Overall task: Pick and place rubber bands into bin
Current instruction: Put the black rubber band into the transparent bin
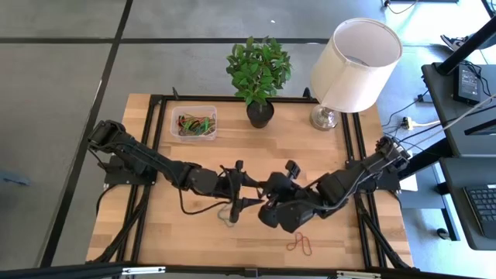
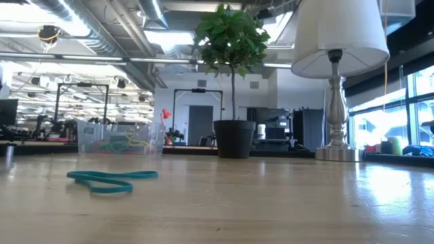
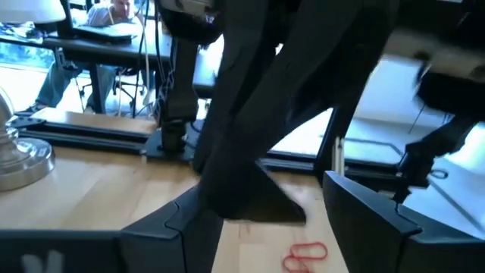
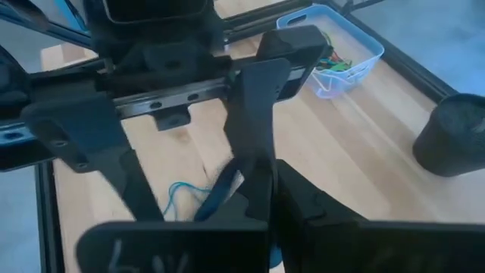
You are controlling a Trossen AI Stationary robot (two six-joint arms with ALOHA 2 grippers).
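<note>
Teal rubber band (image 2: 112, 180) lies flat on the bench beside my left end effector (image 1: 235, 215), long axis pointing at the bin (image 1: 193, 122), which sits well off beside the plant pot (image 1: 260, 113). Its fingers stand wide, empty. A second band, the red one (image 1: 301, 246), lies nearer the right end effector (image 1: 271, 213); whether that is spread I cannot tell. Two loose bands, one bin.

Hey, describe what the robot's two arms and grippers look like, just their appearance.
Both arms are matte black and built from chunky jointed segments, with thin dark cables looping along them. The left gripper and the right gripper each carry two flat, angular black fingers on a silver-grey metal rail with holes. No bright markings show; only faint pale scrawl appears on both grippers.
</note>
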